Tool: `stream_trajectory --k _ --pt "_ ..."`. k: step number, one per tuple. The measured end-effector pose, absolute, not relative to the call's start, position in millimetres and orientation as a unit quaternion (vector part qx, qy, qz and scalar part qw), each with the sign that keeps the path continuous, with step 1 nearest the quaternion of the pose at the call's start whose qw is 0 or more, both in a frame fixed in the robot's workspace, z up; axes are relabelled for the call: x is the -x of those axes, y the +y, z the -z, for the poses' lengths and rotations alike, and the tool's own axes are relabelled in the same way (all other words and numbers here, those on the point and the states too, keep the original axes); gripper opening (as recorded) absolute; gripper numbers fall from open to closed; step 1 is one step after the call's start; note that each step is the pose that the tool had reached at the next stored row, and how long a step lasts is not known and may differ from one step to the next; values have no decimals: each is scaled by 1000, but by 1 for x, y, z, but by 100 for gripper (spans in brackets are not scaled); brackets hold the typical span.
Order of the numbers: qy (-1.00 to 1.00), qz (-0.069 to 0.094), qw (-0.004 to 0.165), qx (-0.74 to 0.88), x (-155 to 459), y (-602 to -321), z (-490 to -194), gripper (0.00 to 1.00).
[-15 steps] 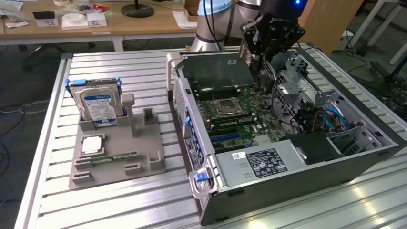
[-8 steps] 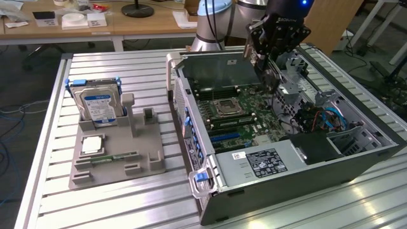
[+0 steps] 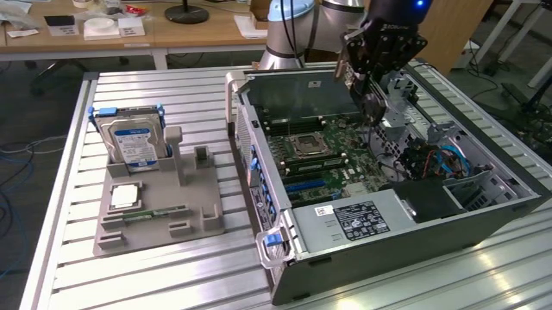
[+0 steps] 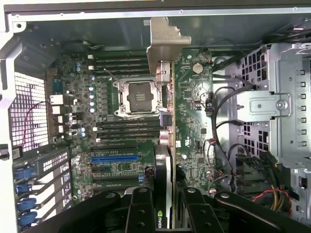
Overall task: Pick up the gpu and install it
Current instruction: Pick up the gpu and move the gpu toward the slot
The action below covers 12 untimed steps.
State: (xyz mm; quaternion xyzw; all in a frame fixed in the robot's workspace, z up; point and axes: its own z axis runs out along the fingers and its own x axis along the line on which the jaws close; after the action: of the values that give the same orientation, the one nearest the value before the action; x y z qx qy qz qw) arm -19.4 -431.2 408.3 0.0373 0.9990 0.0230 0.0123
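Observation:
The gpu (image 3: pixel 373 104) is a thin dark card that hangs edge-on above the open computer case (image 3: pixel 405 226). My gripper (image 3: pixel 366 82) is shut on it from above. In the wrist view the gpu (image 4: pixel 166 121) runs as a narrow edge between my black fingers (image 4: pixel 141 213), and its metal end bracket (image 4: pixel 165 43) points away from them. The card is in the air over the motherboard (image 4: pixel 194 97), beside the CPU socket (image 4: pixel 136 97). A blue slot (image 4: pixel 114 158) lies on the board to one side of the card.
A silver hard drive with a blue label (image 3: pixel 131 139) stands in a grey fixture (image 3: pixel 155 219) at the exterior view's left. A green memory stick (image 3: pixel 155 213) lies in that fixture. A metal drive cage (image 4: pixel 272 107) and cables (image 3: pixel 440 158) crowd the case beside the board.

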Motion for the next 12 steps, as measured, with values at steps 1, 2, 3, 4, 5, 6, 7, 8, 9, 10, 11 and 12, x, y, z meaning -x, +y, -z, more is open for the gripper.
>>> stream_trajectory --k 1,2,3,4,5,6,7,8,9,10,11,12 --pt "999 -23 12 -37 19 -431 -408 27" --pt "999 -23 12 -37 18 -431 -408 27" --pt "999 -23 12 -37 18 -431 -408 27" --pt "999 -23 12 -37 18 -431 -408 27" --pt "999 -23 12 -37 18 -431 -408 27" --pt "999 -23 12 -37 18 -431 -408 27" --pt "999 -23 12 -37 18 -431 -408 27" --pt "999 -23 12 -37 17 -431 -408 27" --pt "999 -23 12 -37 17 -431 -408 27" --pt "999 -23 12 -37 17 -431 -408 27" --pt "999 -23 12 -37 16 -431 -408 27" --pt "999 -23 12 -37 15 -431 -408 27"
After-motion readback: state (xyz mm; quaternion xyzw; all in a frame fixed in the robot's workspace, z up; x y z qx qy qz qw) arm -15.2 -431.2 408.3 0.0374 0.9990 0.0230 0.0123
